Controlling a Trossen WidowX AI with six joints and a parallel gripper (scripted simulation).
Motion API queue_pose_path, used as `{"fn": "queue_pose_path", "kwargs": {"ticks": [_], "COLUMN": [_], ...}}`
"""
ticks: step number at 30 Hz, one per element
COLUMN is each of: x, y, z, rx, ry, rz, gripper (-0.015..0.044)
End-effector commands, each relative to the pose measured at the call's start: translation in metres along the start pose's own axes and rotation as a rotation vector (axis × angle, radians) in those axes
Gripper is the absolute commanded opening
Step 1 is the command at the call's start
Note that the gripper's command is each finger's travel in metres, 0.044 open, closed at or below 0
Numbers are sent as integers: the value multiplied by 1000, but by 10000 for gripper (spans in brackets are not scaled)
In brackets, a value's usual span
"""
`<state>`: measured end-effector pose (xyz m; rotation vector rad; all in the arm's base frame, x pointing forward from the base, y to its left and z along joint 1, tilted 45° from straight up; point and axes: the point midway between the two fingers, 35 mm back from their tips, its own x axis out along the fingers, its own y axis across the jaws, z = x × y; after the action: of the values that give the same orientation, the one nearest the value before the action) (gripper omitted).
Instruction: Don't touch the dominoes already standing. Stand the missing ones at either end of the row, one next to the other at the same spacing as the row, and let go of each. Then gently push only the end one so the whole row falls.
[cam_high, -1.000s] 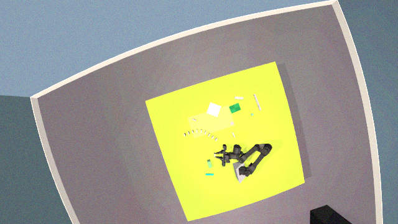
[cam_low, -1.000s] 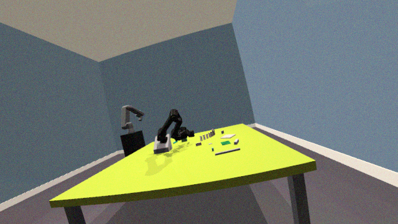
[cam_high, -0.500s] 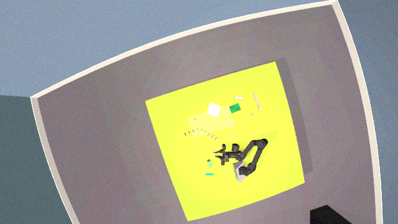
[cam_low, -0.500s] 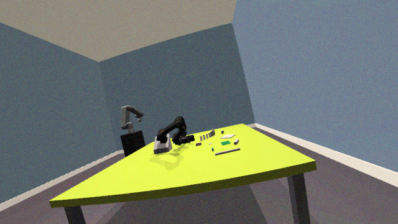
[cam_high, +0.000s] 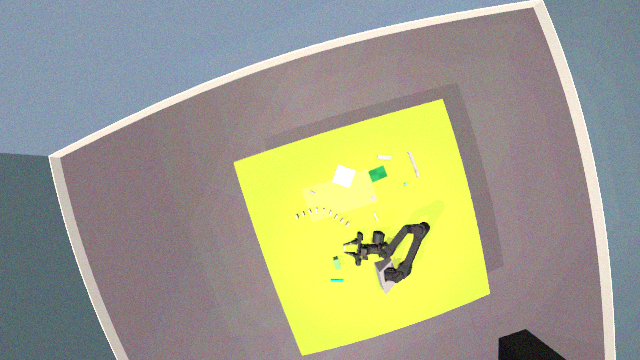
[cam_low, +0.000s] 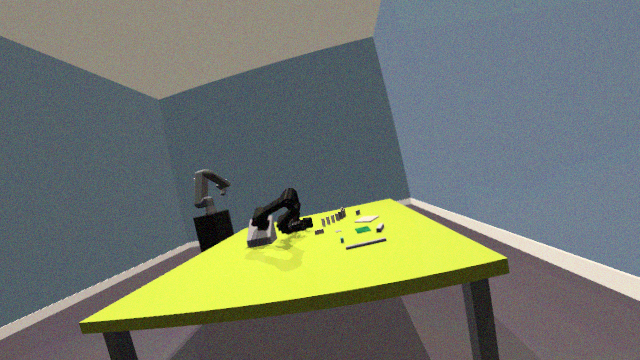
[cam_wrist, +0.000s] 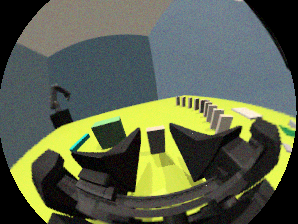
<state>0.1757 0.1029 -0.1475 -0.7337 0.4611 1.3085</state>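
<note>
A curved row of several small grey dominoes (cam_high: 322, 214) (cam_low: 332, 218) (cam_wrist: 202, 108) stands on the yellow table (cam_high: 440, 260) (cam_low: 380, 270). My gripper (cam_high: 351, 253) (cam_low: 306, 225) (cam_wrist: 154, 128) is low over the table, short of the row's near end. Its fingers are open. One grey domino (cam_wrist: 157, 139) stands upright between them, with a gap on each side. In the wrist view the row runs away to the upper left. Loose dominoes lie flat by the arm (cam_high: 375, 216) and farther back (cam_high: 373, 198).
A light green block (cam_high: 337, 262) (cam_wrist: 107, 132) and a cyan bar (cam_high: 336, 280) lie left of the gripper. A white square (cam_high: 344, 176), a green square (cam_high: 378, 174) (cam_low: 363, 230) and a long white bar (cam_high: 413, 164) (cam_low: 366, 244) lie beyond the row. The arm's base (cam_high: 384, 280) (cam_low: 261, 235) sits behind the gripper.
</note>
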Motion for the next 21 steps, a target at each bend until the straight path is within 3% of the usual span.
{"fn": "queue_pose_path", "kwargs": {"ticks": [1,6,10,16,21], "x": [0,0,0,0,0], "y": [2,2,1,0,0], "z": [0,0,5,49,50], "rx": [-1,-1,-2,0,0], "ry": [-4,-4,-1,-1,-2], "rz": [5,5,6,0,-1], "gripper": [317,440,440,440,440]}}
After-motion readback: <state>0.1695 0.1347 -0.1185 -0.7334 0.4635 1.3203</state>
